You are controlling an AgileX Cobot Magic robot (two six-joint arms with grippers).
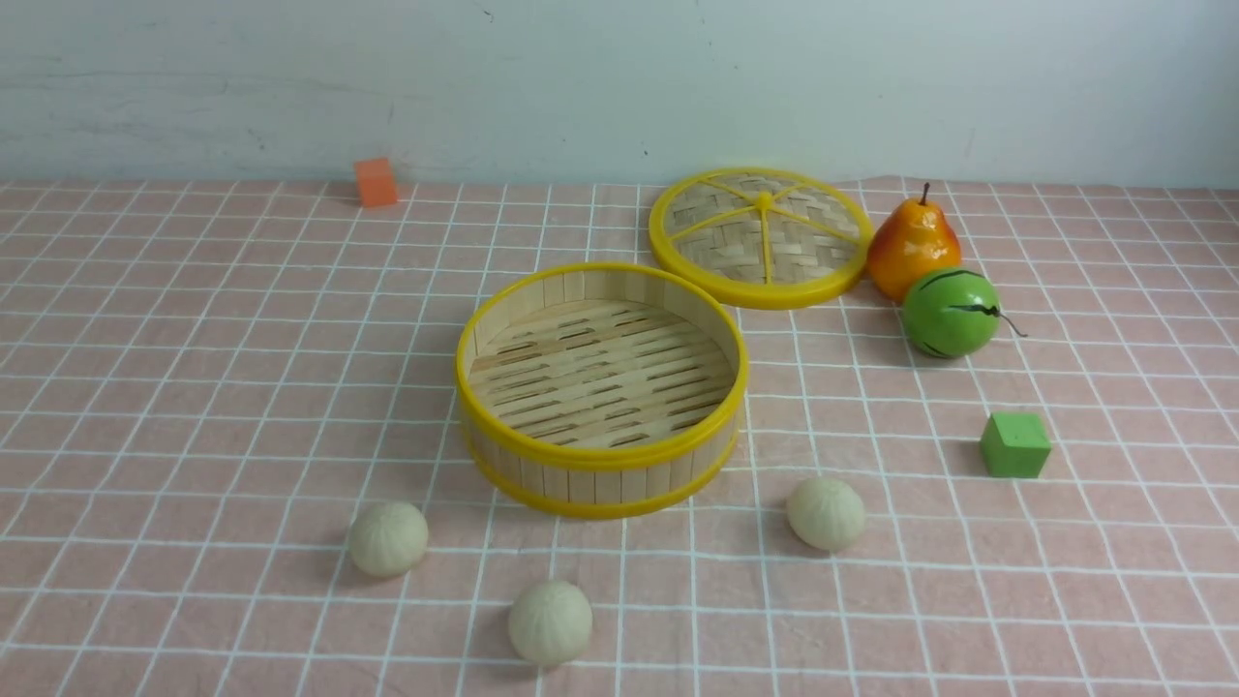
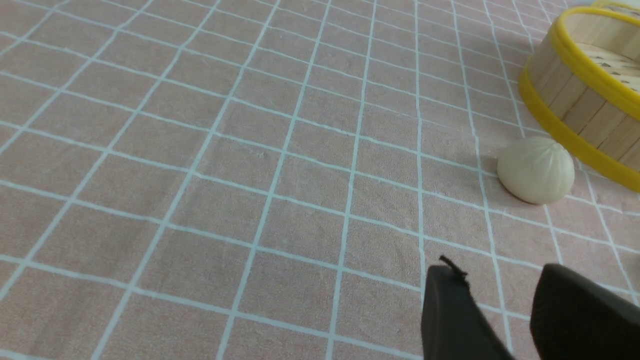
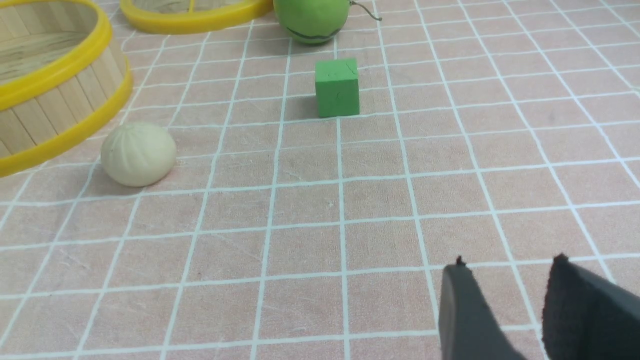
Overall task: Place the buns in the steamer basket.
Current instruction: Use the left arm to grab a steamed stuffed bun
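Note:
The steamer basket (image 1: 600, 479) stands in the middle of the checked cloth, its slatted floor bare. Three cream buns lie on the cloth in front of it: one at the left (image 1: 388, 538), one nearest me (image 1: 550, 621), one at the right (image 1: 826, 513). Neither gripper shows in the front view. In the left wrist view my left gripper (image 2: 500, 275) hangs open and empty over the cloth, well short of a bun (image 2: 536, 170) beside the basket (image 2: 575, 100). My right gripper (image 3: 507, 265) is open and empty too, far from a bun (image 3: 138, 154) next to the basket wall (image 3: 55, 110).
A woven lid with yellow spokes (image 1: 762, 237) lies behind the basket. To its right are an orange pear (image 1: 912, 244) and a green striped ball (image 1: 951, 312). A green cube (image 1: 1014, 445) sits right of the basket, an orange block (image 1: 376, 182) near the back wall.

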